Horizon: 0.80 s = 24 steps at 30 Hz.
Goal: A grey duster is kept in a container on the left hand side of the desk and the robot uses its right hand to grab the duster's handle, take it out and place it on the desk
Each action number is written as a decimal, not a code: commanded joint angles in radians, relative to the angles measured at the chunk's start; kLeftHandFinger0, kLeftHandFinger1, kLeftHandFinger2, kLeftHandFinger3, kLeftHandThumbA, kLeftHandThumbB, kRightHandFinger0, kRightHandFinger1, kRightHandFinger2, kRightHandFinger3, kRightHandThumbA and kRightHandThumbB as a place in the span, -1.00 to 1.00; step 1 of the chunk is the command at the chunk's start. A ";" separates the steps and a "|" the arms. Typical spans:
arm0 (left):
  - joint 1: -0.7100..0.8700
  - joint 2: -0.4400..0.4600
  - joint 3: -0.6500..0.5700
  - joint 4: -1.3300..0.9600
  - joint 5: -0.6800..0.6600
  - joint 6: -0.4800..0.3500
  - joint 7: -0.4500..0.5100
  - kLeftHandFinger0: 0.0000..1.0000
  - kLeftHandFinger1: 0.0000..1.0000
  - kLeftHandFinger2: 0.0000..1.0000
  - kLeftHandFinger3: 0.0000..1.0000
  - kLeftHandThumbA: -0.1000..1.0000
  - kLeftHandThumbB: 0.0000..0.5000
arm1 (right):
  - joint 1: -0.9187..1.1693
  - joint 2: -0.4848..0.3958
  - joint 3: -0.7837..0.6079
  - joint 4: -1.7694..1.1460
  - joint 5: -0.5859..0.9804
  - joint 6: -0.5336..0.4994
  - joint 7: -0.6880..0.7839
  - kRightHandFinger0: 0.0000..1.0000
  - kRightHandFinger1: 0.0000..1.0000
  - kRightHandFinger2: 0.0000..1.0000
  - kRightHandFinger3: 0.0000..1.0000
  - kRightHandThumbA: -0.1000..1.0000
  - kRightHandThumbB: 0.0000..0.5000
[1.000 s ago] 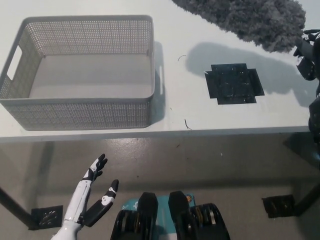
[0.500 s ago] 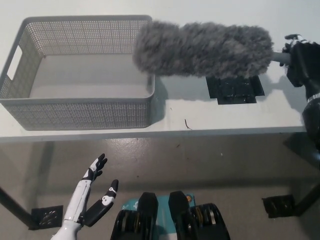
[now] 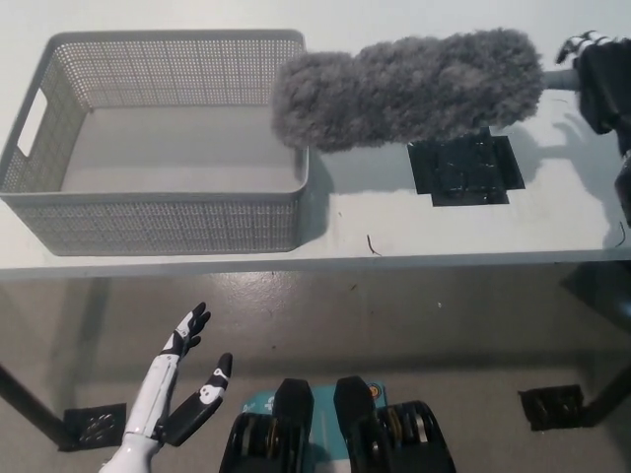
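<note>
Now, working across from the left: the grey basket (image 3: pixel 158 219) sits on the left part of the desk (image 3: pixel 444 235), and nothing shows inside it. Below the desk edge, at the lower left, the white left hand (image 3: pixel 184 392) rests with its fingers spread, holding nothing.

The duster (image 3: pixel 409 89) is out of the basket and lies roughly level, its fluffy head stretching across the middle of the view. The left tip of the head overlaps the basket's right wall, and the shadow on the desk beneath suggests it hangs in the air and is not yet set down. A black patch (image 3: pixel 463 169) on the desk lies just under the head's right half.

At the far right the thin handle (image 3: pixel 559 81) runs into the black right hand (image 3: pixel 603 84), which is clenched around it, partly cut off by the picture's edge.

The step in hand looks like moving the duster through the air. To do it well, the fluffy tip should first come clear of the basket wall, probably by drawing the duster a little to the right. Then keep head and handle clear of the desk, and keep the fingers closed around the handle.
</note>
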 commanded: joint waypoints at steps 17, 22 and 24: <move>0.005 0.003 0.012 -0.023 0.009 -0.001 0.021 1.00 1.00 0.97 1.00 0.28 -1.00 | -0.049 -0.027 -0.354 0.034 0.290 -0.036 0.013 -1.00 -0.77 0.08 0.03 -1.00 -0.30; 0.005 -0.002 0.011 -0.015 -0.010 -0.022 0.019 1.00 1.00 0.93 1.00 0.21 -1.00 | -0.036 -0.018 -0.252 0.044 0.224 -0.032 0.014 -1.00 -0.28 0.61 0.51 -1.00 -0.33; 0.004 0.000 0.011 -0.016 -0.006 -0.023 0.019 1.00 1.00 0.91 1.00 0.22 -1.00 | -0.036 -0.017 -0.203 0.039 0.195 0.002 0.028 -0.91 -0.09 0.71 0.54 -1.00 -0.20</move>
